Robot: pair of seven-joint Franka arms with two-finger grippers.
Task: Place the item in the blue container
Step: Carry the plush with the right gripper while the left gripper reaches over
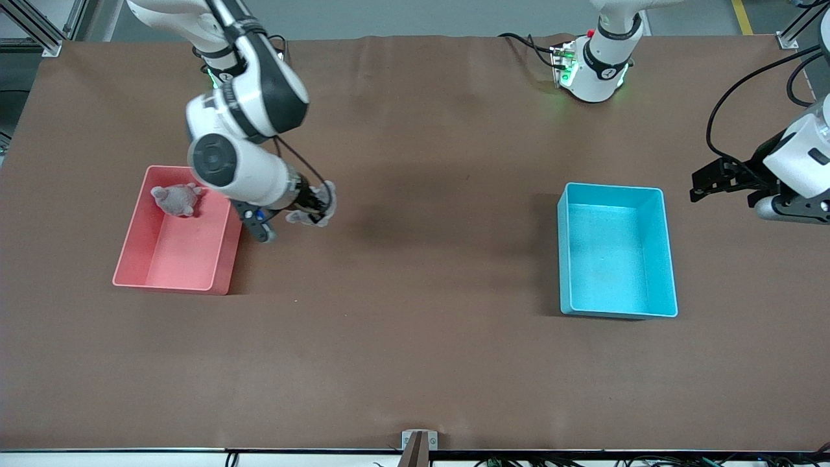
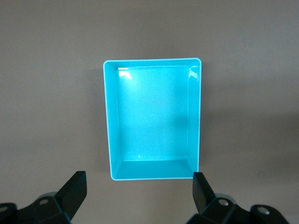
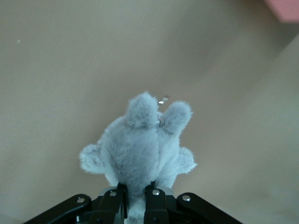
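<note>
The right hand (image 1: pixel 316 209), left of frame centre beside the pink bin (image 1: pixel 133 256), grips a grey plush (image 1: pixel 319 206). The blue bin (image 1: pixel 668 259) sits mid-right; the left hand (image 1: pixel 703 181) waits open at the right edge.

Right gripper (image 1: pixel 316 206) clamped a grey plush toy (image 1: pixel 322 209) above the brown counter (image 1: pixel 415 363), beside the pink bin (image 1: pixel 174 229). Second grey plush (image 1: pixel 176 199) lay inside that bin. Blue container (image 1: pixel 616 250) sat toward the left arm's end; left gripper (image 1: pixel 703 181) waited beside it, open.

White arms (image 1: pixel 240 165) with black joint bands, black end effectors, trailing black cables.
</note>
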